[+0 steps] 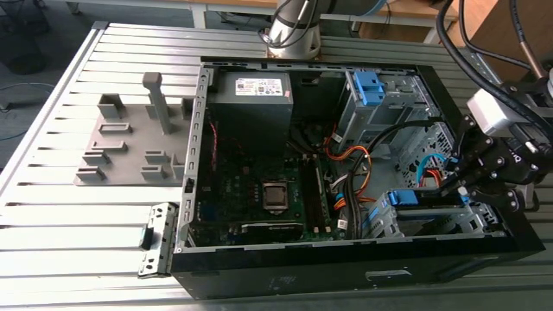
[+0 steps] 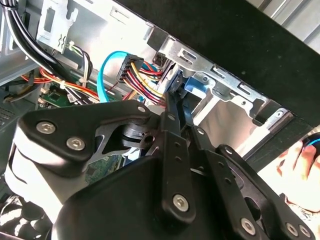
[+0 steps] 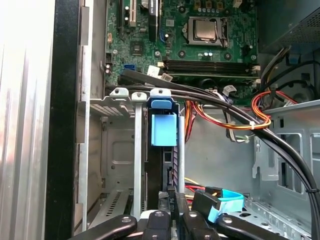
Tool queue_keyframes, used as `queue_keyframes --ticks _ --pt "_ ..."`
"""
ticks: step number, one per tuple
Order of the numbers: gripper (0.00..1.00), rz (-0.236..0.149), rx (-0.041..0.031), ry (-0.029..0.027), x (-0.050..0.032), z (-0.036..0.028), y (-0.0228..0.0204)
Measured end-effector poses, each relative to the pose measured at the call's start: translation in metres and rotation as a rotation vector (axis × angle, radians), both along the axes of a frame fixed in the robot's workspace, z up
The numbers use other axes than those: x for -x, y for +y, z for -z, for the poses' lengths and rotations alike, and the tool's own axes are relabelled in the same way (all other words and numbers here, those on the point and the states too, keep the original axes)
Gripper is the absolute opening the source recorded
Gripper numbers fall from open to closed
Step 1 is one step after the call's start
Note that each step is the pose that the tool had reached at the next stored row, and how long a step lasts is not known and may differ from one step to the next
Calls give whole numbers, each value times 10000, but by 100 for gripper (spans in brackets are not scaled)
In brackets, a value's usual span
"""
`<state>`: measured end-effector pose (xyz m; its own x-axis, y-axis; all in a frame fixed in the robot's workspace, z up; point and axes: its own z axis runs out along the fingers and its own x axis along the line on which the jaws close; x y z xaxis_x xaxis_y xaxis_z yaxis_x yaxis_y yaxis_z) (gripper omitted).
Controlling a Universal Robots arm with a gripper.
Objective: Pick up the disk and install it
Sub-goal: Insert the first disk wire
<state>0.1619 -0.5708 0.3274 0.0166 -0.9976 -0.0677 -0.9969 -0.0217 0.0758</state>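
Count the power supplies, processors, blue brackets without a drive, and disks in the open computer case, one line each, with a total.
Power supply: 1
Processor: 1
Blue bracket: 1
Disk: 1
Total: 4

White label (image 1: 259,86) on the grey power supply (image 1: 250,120); its print unreadable.

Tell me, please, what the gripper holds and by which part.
The gripper seems to clamp the blue cable by its black plug, at the end of the blue-framed flat metal disk opposite its blue tab.
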Motion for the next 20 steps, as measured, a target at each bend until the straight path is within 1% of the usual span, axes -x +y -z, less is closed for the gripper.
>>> queue_keyframes --ticks 7,8,10,11,14,17,20 --pt "16 2 -4 0 1 10 0" --pt "18 3 -23 3 2 17 0" --pt "18 3 -20 1 2 18 0" --pt "24 3 -10 0 2 13 0" --pt "24 2 -5 0 2 9 -1" --pt "24 2 -8 0 -1 -32 0" --pt "24 2 -29 1 -6 -107 0"
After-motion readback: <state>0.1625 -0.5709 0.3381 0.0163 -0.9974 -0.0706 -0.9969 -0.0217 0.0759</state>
